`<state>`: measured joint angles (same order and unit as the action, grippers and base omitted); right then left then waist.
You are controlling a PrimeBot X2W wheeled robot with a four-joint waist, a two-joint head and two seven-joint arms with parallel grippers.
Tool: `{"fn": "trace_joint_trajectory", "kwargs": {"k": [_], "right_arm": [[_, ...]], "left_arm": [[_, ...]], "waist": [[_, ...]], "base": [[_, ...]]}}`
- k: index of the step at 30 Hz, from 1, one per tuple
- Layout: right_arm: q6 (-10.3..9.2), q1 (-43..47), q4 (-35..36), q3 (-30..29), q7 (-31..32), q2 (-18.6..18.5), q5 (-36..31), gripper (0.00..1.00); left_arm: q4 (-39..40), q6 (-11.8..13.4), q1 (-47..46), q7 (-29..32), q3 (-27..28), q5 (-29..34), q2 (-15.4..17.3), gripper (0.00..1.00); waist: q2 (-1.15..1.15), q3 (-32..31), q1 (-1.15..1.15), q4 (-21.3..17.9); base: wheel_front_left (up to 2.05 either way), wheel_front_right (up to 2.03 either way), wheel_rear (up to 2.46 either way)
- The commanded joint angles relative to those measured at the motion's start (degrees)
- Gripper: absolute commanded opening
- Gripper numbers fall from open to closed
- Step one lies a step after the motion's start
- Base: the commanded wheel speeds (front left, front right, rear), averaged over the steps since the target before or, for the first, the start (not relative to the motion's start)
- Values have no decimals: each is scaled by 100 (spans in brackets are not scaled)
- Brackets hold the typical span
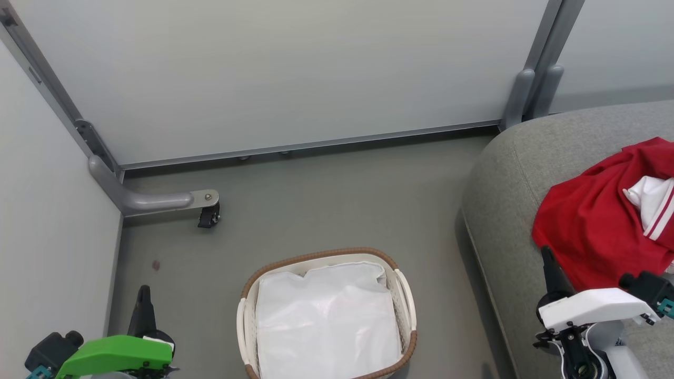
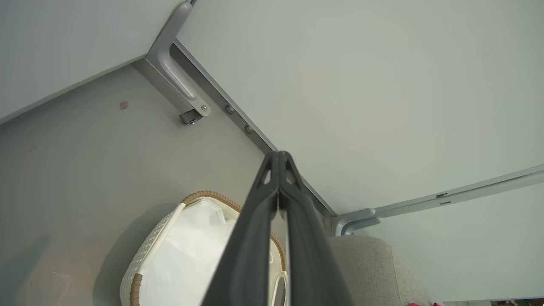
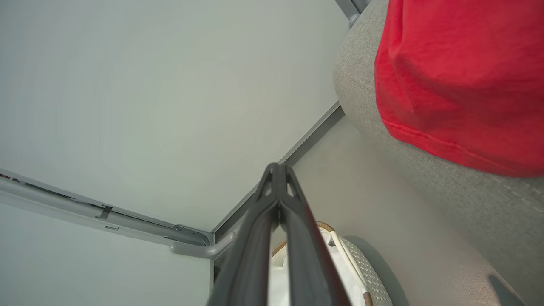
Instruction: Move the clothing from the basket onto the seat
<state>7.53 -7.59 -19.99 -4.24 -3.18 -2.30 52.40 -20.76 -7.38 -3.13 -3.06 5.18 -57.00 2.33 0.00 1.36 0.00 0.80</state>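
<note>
— Red comes first in the head view: a crumpled red fabric garment [image 1: 590, 226] with white striped trim lies on the large grey woven-fabric seat [image 1: 505, 200], near its rounded corner, and it runs out of the picture at the right.
— And the small oval white perforated plastic basket [image 1: 321, 254] with the brown woven rim?
— It stands on the grey floor [image 1: 316, 200], just beside the seat, with its opening upward. Inside I see the white liner [image 1: 326, 321], with no clothing on top. So I judge the task done or nearly done. What may be under the liner, I cannot tell.
— Which way does the garment point?
— It is a heap, so it has no clear long axis. Its white trim is turned to the right. The basket's long axis seems to run from left to right, with handles at left and right, but the bottom edge cuts it.
— The pincers?
— The left pincer [image 1: 143, 295] is low at the left over the floor. The tip of the right pincer [image 1: 546, 258] meets the garment's hem in the picture; whether it touches, I cannot say.
— The left wrist view?
— The two dark fingers are pressed together and hold nothing. The basket shows behind them.
— The right wrist view?
— The same: fingers closed and empty. The garment is at the upper right on the seat, apart from the tips.
</note>
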Motion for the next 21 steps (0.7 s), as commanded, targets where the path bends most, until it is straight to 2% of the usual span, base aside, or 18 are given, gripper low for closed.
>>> {"fn": "trace_joint_trajectory", "kwargs": {"k": [1,21], "right_arm": [[-3,14,100,-25,48,-39,192,0],[-4,64,275,-99,363,-51,1478,0]], "left_arm": [[90,-8,-152,32,17,-159,41,0],[296,-11,-217,352,63,-1301,53,0]], "waist": [[0,-2,0,-1],[0,-33,0,-23]], "base": [[0,0,0],[0,0,0]]}}
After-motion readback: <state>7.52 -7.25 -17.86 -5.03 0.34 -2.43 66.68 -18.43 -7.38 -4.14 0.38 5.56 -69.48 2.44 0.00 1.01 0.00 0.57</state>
